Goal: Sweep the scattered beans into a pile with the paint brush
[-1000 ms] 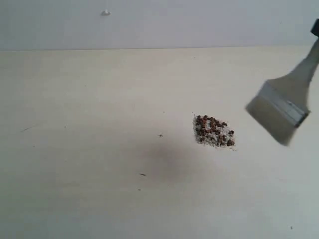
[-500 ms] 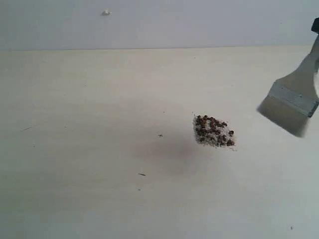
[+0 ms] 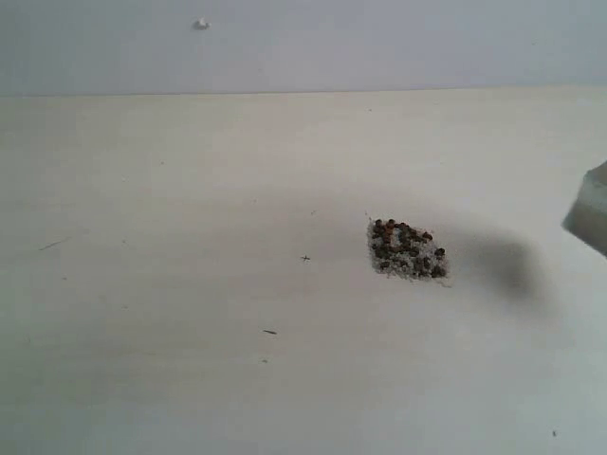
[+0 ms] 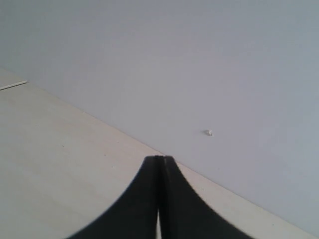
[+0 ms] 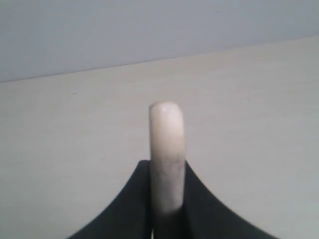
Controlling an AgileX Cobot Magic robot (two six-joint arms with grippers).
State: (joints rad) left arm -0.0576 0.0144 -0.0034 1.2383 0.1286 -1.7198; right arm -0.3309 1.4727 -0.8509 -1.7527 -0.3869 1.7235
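A compact pile of tiny dark reddish-brown beans (image 3: 407,250), mixed with fine whitish crumbs, sits on the pale cream counter (image 3: 171,209). The pile lies right of the counter's middle, about halfway between the far edge and the near edge. A few stray specks dot the bare surface to its left.

Only a blurred grey corner of the wide flat paint brush (image 3: 594,207) shows, toward the counter's right side and well apart from the pile. A soft shadow (image 3: 507,265) falls on the counter between the two.

In the right wrist view the right gripper (image 5: 166,167) has its black fingers (image 5: 132,206) pressed against both sides of the brush's pale cream handle, whose rounded end rises above them. The far edge of the counter and the wall lie beyond.

The left gripper (image 4: 159,160) carries nothing, and its black fingers (image 4: 142,199) are pressed together tip to tip. It faces the counter's far edge, where a plain grey wall (image 3: 379,43) bears one small white bump (image 3: 201,24).
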